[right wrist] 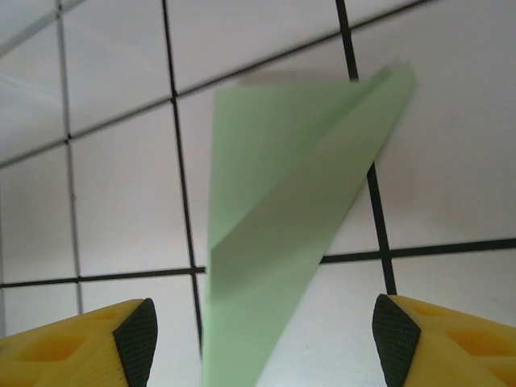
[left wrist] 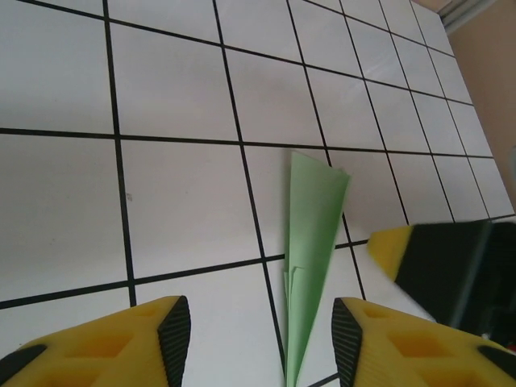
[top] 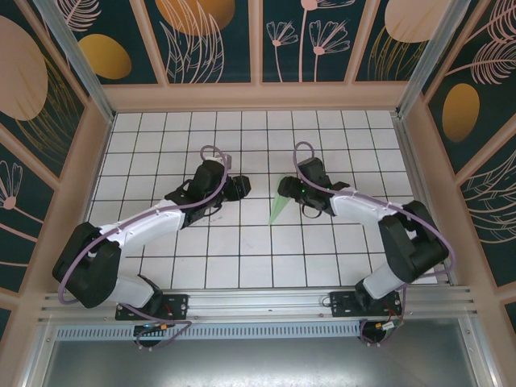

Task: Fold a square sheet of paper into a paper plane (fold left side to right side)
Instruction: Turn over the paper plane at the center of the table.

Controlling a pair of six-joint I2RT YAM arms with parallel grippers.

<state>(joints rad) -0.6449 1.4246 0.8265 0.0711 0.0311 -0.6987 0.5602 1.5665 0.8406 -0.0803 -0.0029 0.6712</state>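
Fingers of the left gripper (left wrist: 260, 343) stand apart, well to the left of the paper plane (left wrist: 310, 234), without clamping it. Fingers of the right gripper (right wrist: 266, 343) are wider apart, with both pads off the paper. The plane lies on the tiled table (top: 201, 250) between the two grippers, just beside the right one. In the top view its long axis runs near-to-far, with the tip toward the arm bases, slightly left, and the broad end far. Open tiles surround it, and the walls (top: 258, 97) are well apart from it.

Count's pretty short here: one paper plane (top: 276, 210) on one desk (top: 242, 266). Two robot arms, a left arm (top: 145, 226) and a right arm (top: 363, 205), so two pincers as well, left pincer (top: 239, 187) and right pincer (top: 284, 187), two yellow fingers (left wrist: 145, 339) each.
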